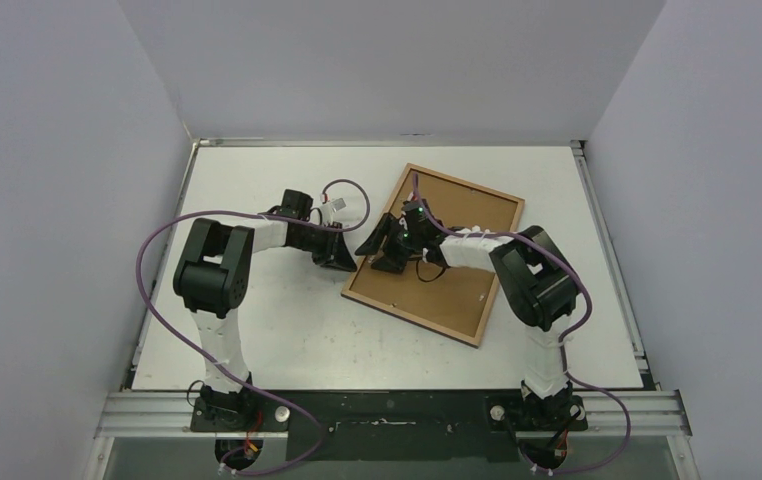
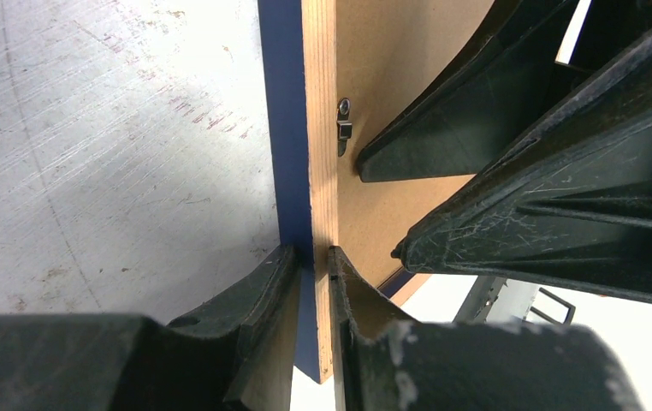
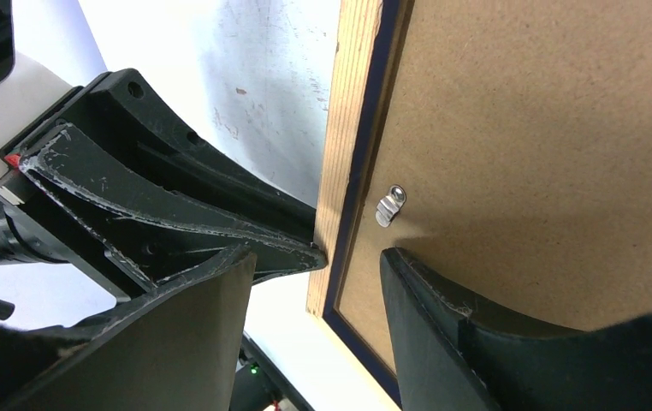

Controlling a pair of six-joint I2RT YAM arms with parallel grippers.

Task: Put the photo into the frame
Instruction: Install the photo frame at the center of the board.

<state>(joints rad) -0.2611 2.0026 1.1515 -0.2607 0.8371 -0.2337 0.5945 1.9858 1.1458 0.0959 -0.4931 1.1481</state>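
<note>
We see the frame [image 1: 457, 300] face down on the tabletop [image 1: 277, 330], brown back up, toward 3 o'clock of centre, left tool [image 2: 312, 255] pinching its 9 o'clock rim, right tool [image 3: 316, 257] spread wide, holding nothing, astride that same rim, beside a metal clip [image 3: 389, 207].
</note>
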